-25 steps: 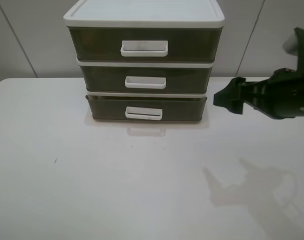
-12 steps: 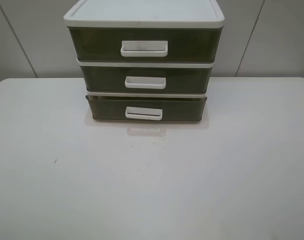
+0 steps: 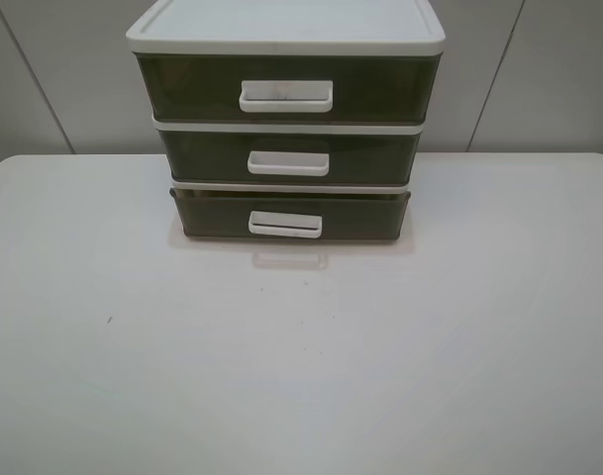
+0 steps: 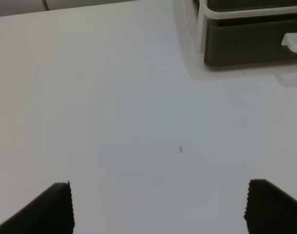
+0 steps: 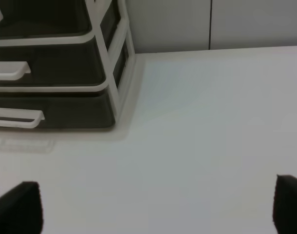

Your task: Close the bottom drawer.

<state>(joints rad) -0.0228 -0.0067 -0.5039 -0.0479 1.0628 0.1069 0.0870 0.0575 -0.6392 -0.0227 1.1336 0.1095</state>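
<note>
Left gripper [image 4: 158, 207] and right gripper [image 5: 155, 207]: jaws spread wide, holding nothing, low over bare white worktop [image 3: 301, 376]. Bottom drawer [image 3: 289, 216] at worktop's far middle, front slightly proud of frame. Suggest flat, centred push near white handle [image 3: 285, 226], straight back. Pale panelled wall behind.

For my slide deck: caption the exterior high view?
Bottom drawer protrudes slightly from three-drawer unit on white table; no arms visible.
</note>
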